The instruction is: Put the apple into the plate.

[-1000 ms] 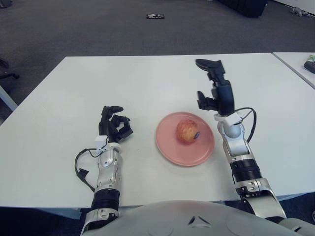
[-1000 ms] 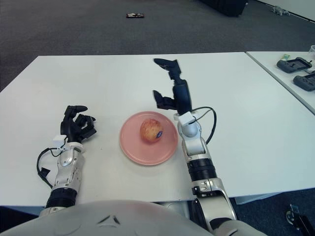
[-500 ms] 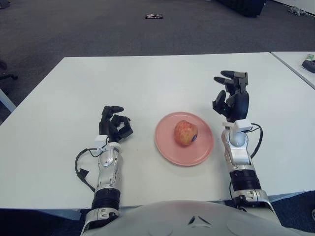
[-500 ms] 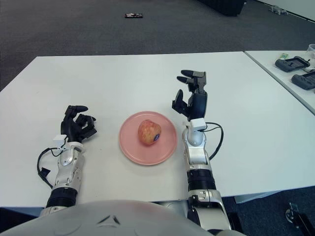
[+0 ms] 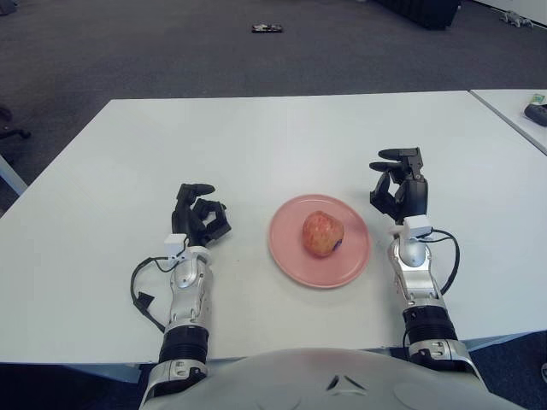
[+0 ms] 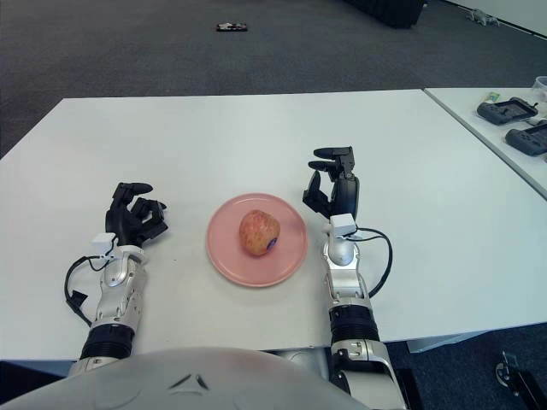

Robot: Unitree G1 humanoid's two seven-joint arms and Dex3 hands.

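Observation:
A red-yellow apple point(image 5: 321, 233) lies in the middle of a pink plate point(image 5: 291, 254) on the white table. My right hand point(image 5: 395, 182) stands upright just right of the plate, fingers relaxed and empty, clear of the apple. My left hand point(image 5: 199, 216) rests on the table left of the plate, fingers loosely curled and holding nothing.
The white table point(image 5: 256, 137) stretches far behind the plate. A second table point(image 6: 504, 120) at the right holds dark devices point(image 6: 509, 111). A small dark object point(image 5: 267, 28) lies on the carpet beyond the table.
My right hand has drawn back from beside the apple, moved right and lowered toward the table near the plate's right edge. The apple stays in the plate. The left hand has not moved.

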